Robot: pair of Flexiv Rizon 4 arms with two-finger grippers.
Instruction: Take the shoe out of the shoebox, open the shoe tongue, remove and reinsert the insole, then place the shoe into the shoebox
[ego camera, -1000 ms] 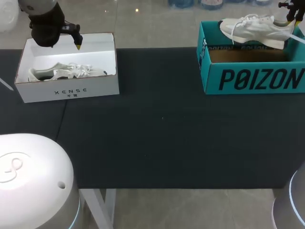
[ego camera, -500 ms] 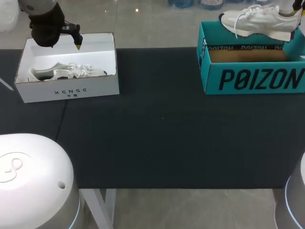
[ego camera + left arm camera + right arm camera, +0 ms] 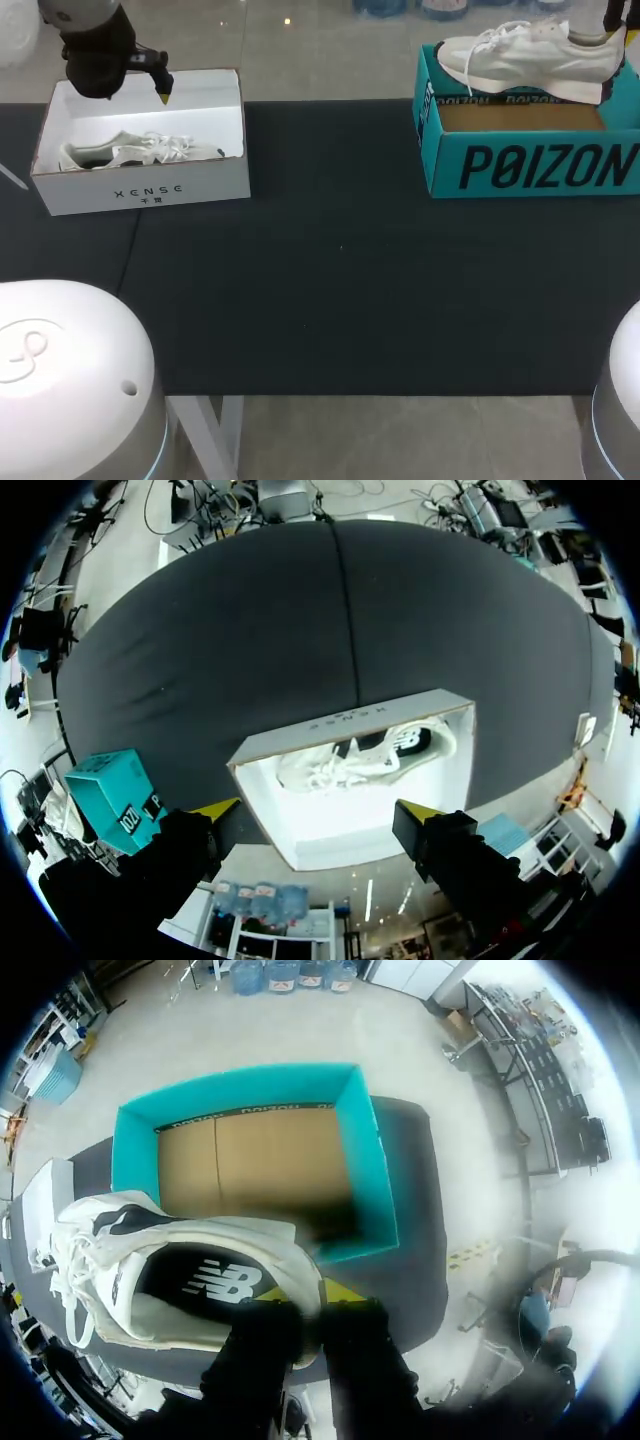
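Right wrist view is showing my right gripper [image 3: 305, 1300] clamping the heel of the shoe [image 3: 180, 1280], hanging just above the teal shoebox [image 3: 235, 1085]. I am aiming to carry it level, clearing the box wall before lowering onto the mat [image 3: 340, 290]. My left gripper [image 3: 315, 810] is hovering, fingers apart, over the white box [image 3: 300, 855].

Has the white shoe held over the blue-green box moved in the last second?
Yes. The shoe, held at its heel by the right gripper, has slid left over the teal box; its toe now reaches the box's left wall.
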